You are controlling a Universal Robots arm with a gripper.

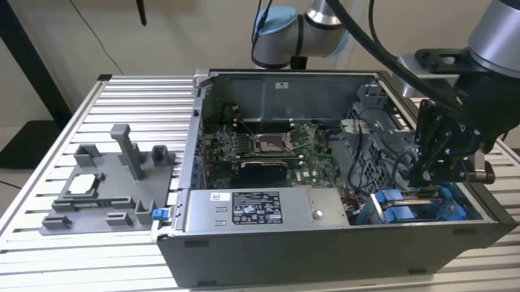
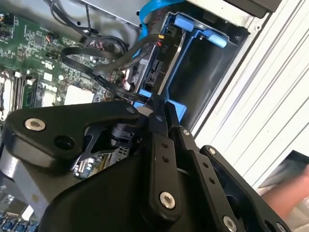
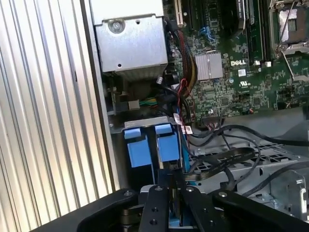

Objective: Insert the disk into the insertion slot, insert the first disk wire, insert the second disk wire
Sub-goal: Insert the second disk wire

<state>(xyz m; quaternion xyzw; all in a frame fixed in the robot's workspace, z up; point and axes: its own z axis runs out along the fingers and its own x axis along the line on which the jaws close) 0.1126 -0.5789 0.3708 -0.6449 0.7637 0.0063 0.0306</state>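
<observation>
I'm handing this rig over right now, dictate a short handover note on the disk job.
Gripper: black fingers closed together, tips at the rear edge of the disk, right by the black flat wire.
Disk, silver-grey drive in a bright blue plastic carrier: seated in the grey insertion slot with blue tabs, at the exterior view's right end of the open computer case.
Done: disk inserted.
Left: whether either wire is plugged in cannot be told; check both.

Silver-grey arm (image 1: 495,30) with pale blue joint caps, black cables, and a black hand (image 1: 439,173) with silver screws
</observation>
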